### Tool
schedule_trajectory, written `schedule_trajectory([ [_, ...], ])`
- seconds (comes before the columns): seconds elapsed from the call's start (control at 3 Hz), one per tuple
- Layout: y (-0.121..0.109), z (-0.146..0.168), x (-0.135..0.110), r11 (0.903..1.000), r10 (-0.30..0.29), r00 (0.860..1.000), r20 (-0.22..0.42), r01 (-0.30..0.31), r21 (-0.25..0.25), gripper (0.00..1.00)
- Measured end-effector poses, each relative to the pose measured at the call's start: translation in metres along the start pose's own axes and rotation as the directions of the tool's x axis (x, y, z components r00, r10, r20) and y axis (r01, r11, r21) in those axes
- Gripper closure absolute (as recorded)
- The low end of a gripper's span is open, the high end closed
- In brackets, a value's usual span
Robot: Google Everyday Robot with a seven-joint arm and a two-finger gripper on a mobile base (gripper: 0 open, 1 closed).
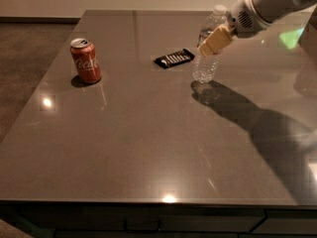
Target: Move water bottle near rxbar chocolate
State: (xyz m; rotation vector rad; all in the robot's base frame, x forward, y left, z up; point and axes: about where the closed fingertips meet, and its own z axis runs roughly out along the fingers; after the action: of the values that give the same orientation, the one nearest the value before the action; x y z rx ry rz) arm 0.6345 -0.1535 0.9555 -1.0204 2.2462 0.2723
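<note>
We see the gripper (214, 42) with its fingers (218, 37) clasped around the water bottle (204, 68), just right of the rxbar chocolate (174, 58) on the counter (148, 148). The bar's white lettering is unreadable. Well left of the bar stands a red can (85, 61), apparently Coca-Cola.

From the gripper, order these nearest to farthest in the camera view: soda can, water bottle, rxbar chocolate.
1. water bottle, held in the gripper, upper right.
2. rxbar chocolate, just left of the bottle.
3. soda can, far left.

Gripper's (211, 41) tan fingers (216, 38) on clear bottle (205, 69), black rxbar (174, 58), red can (85, 61)
</note>
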Motion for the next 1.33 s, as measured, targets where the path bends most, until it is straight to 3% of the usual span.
schedule_trajectory([
  [0.33,-0.015,0.015,-0.016,0.9998,0.02,1.0,0.014,-0.02,-0.008,1.0],
  [1.0,-0.015,0.043,-0.037,0.9987,0.017,0.999,0.028,-0.015,-0.048,1.0],
  [1.33,-0.01,0.056,-0.042,0.9981,0.006,1.0,0.02,-0.004,-0.061,0.85],
])
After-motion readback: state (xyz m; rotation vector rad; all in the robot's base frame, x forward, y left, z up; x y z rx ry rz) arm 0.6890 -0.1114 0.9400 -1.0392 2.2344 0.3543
